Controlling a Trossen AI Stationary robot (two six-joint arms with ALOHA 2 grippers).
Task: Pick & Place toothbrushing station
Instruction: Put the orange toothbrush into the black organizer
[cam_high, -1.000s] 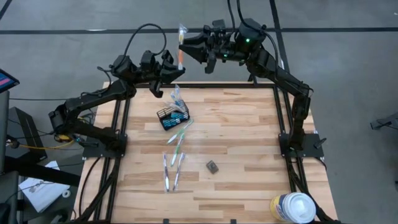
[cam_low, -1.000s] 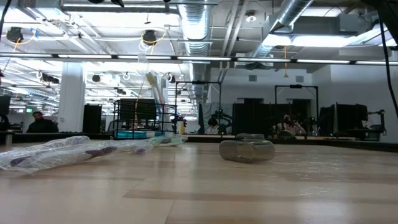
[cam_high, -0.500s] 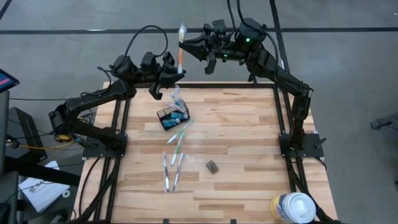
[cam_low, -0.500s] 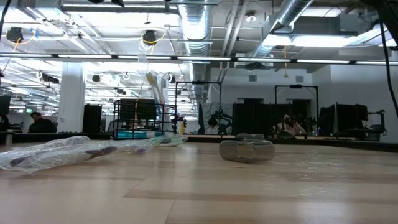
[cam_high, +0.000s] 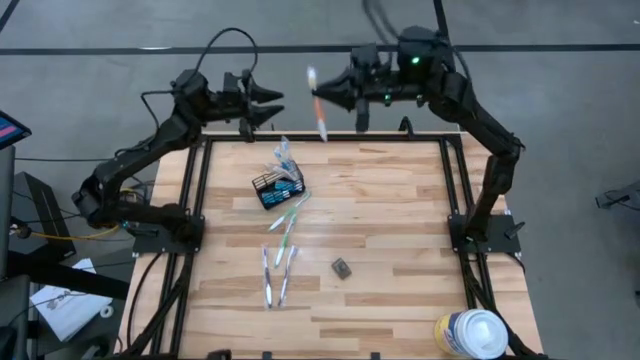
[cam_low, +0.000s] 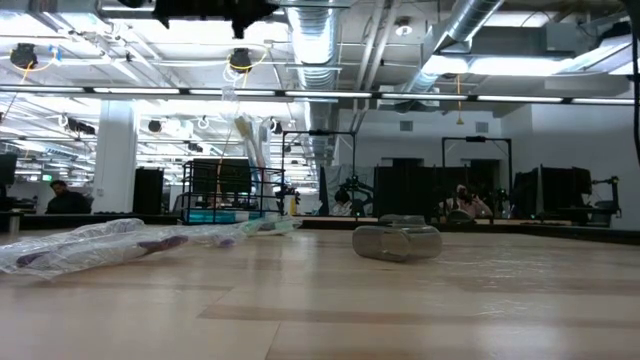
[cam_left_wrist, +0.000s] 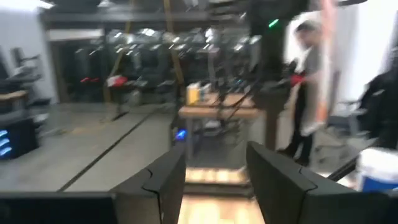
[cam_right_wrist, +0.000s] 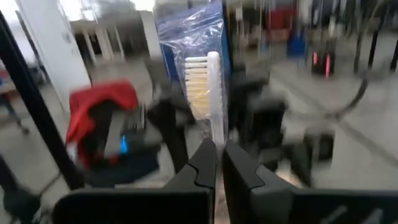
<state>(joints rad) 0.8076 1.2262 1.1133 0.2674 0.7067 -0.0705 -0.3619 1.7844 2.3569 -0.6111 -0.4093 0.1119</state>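
The black wire-mesh caddy (cam_high: 276, 188) stands on its base on the table's far left part, with toothbrushes sticking out of it; it also shows as a caddy (cam_low: 228, 190) in the low view. More wrapped toothbrushes (cam_high: 288, 218) lie flat on the wood nearer me. Above the table's far edge my right gripper (cam_high: 324, 97) is shut on a wrapped white-and-orange toothbrush (cam_high: 318, 105). My left gripper (cam_high: 272, 102) hovers open to its left, with nothing between its fingers (cam_left_wrist: 169, 179). My right gripper pinches the wrapped toothbrush's handle (cam_right_wrist: 214, 138) between its two fingers, below the bristle head (cam_right_wrist: 200, 87). The fingers reach in level from the table's right and lie across the brush. The brush stands roughly upright, head up, clear of the table, its wrapper around the head.
A small dark grey block (cam_high: 341, 267) sits near the table's middle, and two more wrapped toothbrushes (cam_high: 275, 276) lie left of it. A large white round canister (cam_high: 470, 333) stands at the near right corner. Black frame rails (cam_high: 196, 200) run along the table's sides.
My right gripper has shut on the toothbrush and carried it toward the table's right; the brush now tilts a little. My left gripper has opened, let go of the brush and drawn back toward the table's far left.
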